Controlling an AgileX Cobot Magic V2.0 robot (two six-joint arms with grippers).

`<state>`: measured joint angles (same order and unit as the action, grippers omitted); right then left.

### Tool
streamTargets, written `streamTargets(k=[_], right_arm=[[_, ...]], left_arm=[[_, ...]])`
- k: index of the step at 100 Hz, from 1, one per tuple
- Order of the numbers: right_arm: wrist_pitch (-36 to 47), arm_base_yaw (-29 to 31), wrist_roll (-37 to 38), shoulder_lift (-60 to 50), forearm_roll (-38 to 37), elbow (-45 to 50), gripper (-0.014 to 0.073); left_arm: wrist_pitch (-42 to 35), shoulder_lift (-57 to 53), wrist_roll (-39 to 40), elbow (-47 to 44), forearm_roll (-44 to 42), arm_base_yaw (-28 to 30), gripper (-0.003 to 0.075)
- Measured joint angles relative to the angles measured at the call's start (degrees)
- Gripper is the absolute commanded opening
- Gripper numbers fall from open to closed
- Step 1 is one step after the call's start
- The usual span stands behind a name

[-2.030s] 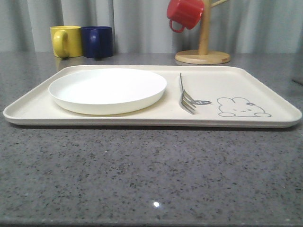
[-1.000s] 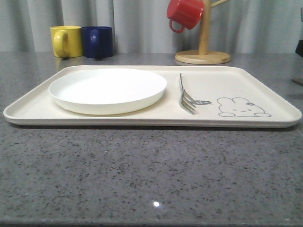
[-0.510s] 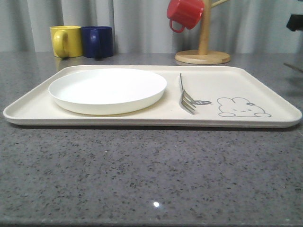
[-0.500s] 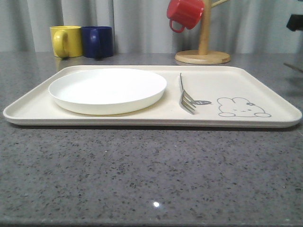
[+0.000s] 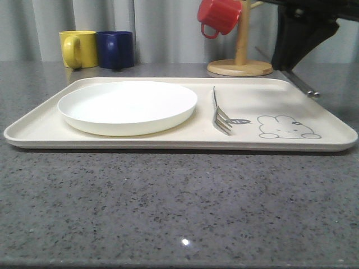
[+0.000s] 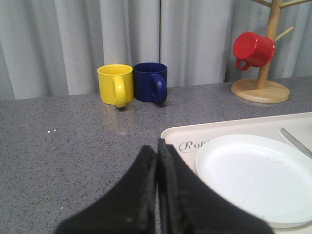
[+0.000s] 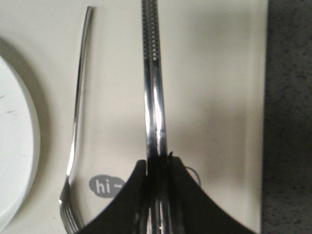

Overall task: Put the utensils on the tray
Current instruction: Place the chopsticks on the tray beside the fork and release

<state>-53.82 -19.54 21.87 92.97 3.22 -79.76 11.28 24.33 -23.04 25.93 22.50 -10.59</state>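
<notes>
The cream tray (image 5: pixel 314 115) lies across the table with a silver fork (image 5: pixel 220 115) on it, to the right of the plate. My right gripper (image 5: pixel 285 63) hangs over the tray's far right corner, shut on a pair of silver chopsticks (image 5: pixel 304 88). In the right wrist view the chopsticks (image 7: pixel 153 92) run straight out from the gripper (image 7: pixel 158 163), above the tray (image 7: pixel 219 73) and parallel to the fork (image 7: pixel 78 122). My left gripper (image 6: pixel 157 146) is shut and holds nothing, over the table beside the tray's (image 6: pixel 183 134) corner. No spoon is in sight.
A round white plate (image 5: pixel 128 105) fills the tray's left half. A yellow mug (image 5: pixel 77 49) and a blue mug (image 5: pixel 115 49) stand at the back left. A wooden mug tree (image 5: pixel 240 64) carrying a red mug (image 5: pixel 219 15) stands behind the tray.
My right arm has come into the front view from the right, carrying the chopsticks over the tray's far right corner. Fork, plate and tray have not moved.
</notes>
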Motion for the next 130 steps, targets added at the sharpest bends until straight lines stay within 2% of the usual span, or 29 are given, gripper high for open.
streamTargets(k=[22,59,69,86,93,119,130], right_arm=[[4.1,-3.2,5.5,4.0,-1.3,0.0,-0.0055],[4.9,-3.6,6.6,8.6,-1.6,0.0,-0.0044],[5.0,-3.6,6.7,8.7,-1.6,0.0,0.0041],[5.0,-3.6,6.7,8.7,-1.6,0.0,0.0291],[5.0,-3.6,6.8,8.7,-1.6,0.0,0.0358],[4.3,-3.4,6.5,6.4,-5.8,-0.1,0.0374],[1.9,-1.3,4.1,2.8,-7.9,-0.1,0.0374]], left_arm=[[0.0,0.0,0.0,0.0,0.0,0.0,-0.0017],[0.0,0.0,0.0,0.0,0.0,0.0,-0.0017],[0.0,0.0,0.0,0.0,0.0,0.0,-0.0017],[0.0,0.0,0.0,0.0,0.0,0.0,-0.0017],[0.0,0.0,0.0,0.0,0.0,0.0,-0.0017],[0.0,0.0,0.0,0.0,0.0,0.0,-0.0017],[0.0,0.0,0.0,0.0,0.0,0.0,-0.0017]])
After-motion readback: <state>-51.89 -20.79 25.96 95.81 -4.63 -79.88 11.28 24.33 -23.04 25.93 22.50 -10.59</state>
